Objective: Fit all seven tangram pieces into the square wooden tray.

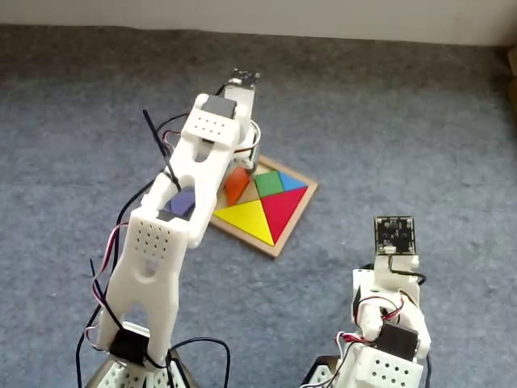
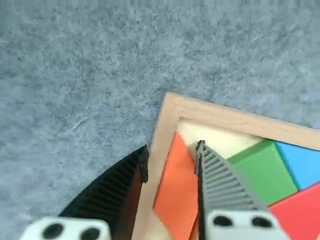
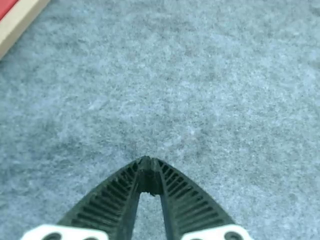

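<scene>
Now L claw (image 2: pixel 172 148) ajar, astride tray (image 2: pixel 225 117) rim, R claw (image 3: pixel 150 161) closed

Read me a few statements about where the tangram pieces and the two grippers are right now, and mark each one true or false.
1. The right gripper is shut above the carpet. True.
2. The yellow piece lies on the carpet outside the tray. False: it sits in the tray, edge to edge with the red piece.
3. The left gripper has one finger outside the tray's rim and the other inside, with the orange piece between them. True.
4. The green piece touches no other piece. False: it borders the blue piece.
</scene>
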You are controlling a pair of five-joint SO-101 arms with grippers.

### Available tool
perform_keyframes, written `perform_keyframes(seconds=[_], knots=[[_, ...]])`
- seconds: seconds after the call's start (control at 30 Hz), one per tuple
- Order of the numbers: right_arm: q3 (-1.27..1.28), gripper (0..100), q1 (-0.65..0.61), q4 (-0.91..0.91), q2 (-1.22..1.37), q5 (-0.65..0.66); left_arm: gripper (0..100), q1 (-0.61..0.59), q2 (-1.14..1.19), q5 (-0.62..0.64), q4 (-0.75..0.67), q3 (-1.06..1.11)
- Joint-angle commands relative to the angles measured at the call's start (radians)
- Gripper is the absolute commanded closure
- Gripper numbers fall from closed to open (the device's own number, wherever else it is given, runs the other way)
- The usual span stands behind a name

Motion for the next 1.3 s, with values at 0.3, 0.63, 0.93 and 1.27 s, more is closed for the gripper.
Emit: perform_keyframes(seconds=[0.3,0.63,0.93,1.27], knots=[[0.097,98.9,0.013,0.001,-0.024,0.000,92,-0.035,-0.065,-0.133,0.157,-0.157],[0.097,98.9,0.013,0.001,-0.024,0.000,92,-0.041,-0.070,-0.262,0.319,-0.243],[0.097,98.9,0.013,0.001,-0.024,0.000,92,-0.039,-0.127,-0.353,0.321,-0.081],[0.097,98.9,0.013,0.001,-0.024,0.000,92,-0.039,-0.400,-0.433,0.318,0.237]])
